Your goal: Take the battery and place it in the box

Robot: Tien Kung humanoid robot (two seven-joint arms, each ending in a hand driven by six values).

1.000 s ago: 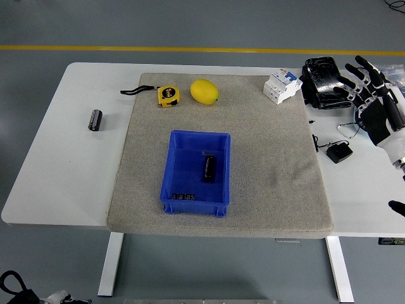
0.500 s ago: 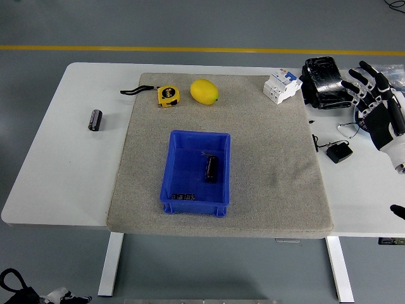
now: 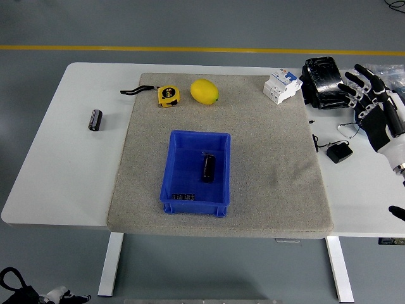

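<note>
A dark battery (image 3: pixel 209 168) lies flat on the floor of the blue box (image 3: pixel 179 156), which sits on the grey mat (image 3: pixel 266 164) in the middle of the white surface (image 3: pixel 57 164). A second dark cylinder (image 3: pixel 95 119) rests out on the bare surface to the left, well apart from the mat; from here I cannot tell whether it is another battery.

The right robot hand (image 3: pixel 369 101) hangs over the far right end of the surface, fingers spread and holding nothing, beside a black glossy pack (image 3: pixel 323 82). The left arm is only partly to be seen, at the bottom left corner.

To my eye the job looks finished, with the battery already in the box. What could go wrong now lies mostly around that right robot hand. Its fingertips are close to the black pack and above a thin cable (image 3: pixel 347 128) and a small black adapter (image 3: pixel 340 152); a careless sweep might snag the cable or shove the pack toward the white circuit breaker (image 3: pixel 281 85). If the cylinder on the left also has to go in, the reach from the right side would cross the tape measure (image 3: pixel 168 95) and lemon (image 3: pixel 204 91) and might knock them.
</note>
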